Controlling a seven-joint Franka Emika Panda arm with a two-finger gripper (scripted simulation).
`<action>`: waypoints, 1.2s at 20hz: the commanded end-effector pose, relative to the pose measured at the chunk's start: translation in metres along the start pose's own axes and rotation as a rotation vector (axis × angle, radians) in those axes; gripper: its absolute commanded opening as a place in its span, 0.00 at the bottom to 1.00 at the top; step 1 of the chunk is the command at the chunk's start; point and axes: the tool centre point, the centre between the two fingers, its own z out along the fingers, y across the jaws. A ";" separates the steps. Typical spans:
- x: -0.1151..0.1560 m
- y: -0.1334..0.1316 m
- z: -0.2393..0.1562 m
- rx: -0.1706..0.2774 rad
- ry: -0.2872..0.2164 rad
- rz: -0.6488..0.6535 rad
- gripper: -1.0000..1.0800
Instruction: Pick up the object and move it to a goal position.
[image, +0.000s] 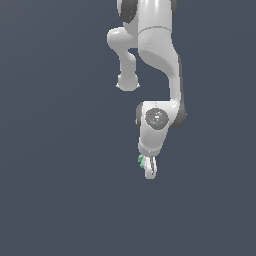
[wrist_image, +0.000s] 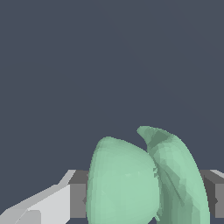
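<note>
A white, glossy robot arm with dark grey joints reaches down from the top of the exterior view against a plain, dark slate-blue floor. At its lower end sits the white gripper (image: 149, 169), pointing downward. A sliver of a tiny mint-green rounded lump (image: 142, 161), the object, peeks out at the gripper's edge toward the exterior view's left, touching it.

In the wrist view the same mint-green lump (wrist_image: 144, 183) fills the lower middle of the picture. It shows a smooth, bulging body and, pressed against it, a flared, cap-like part with a curved rim. A grey finger pad (wrist_image: 78, 199) meets the lump on one flank, and a second grey pad shows at the opposite flank. The gripper (wrist_image: 146, 199) appears closed around the lump, with only the lump's width between its fingers.

Judging progress: the grasp looks done, since the object sits between the fingers. Whether it has been lifted clear of the floor cannot be told, because no shadow or contact line is visible. No goal marker appears in either view, so how far the carry has gone is unknown. What seems left is moving the object to the goal position.

No brand, label or writing can be read anywhere.
</note>
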 end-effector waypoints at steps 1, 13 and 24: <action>-0.001 0.002 0.000 0.000 0.000 0.000 0.00; -0.024 0.042 -0.004 0.000 0.000 -0.001 0.00; -0.049 0.085 -0.009 0.000 0.000 -0.001 0.00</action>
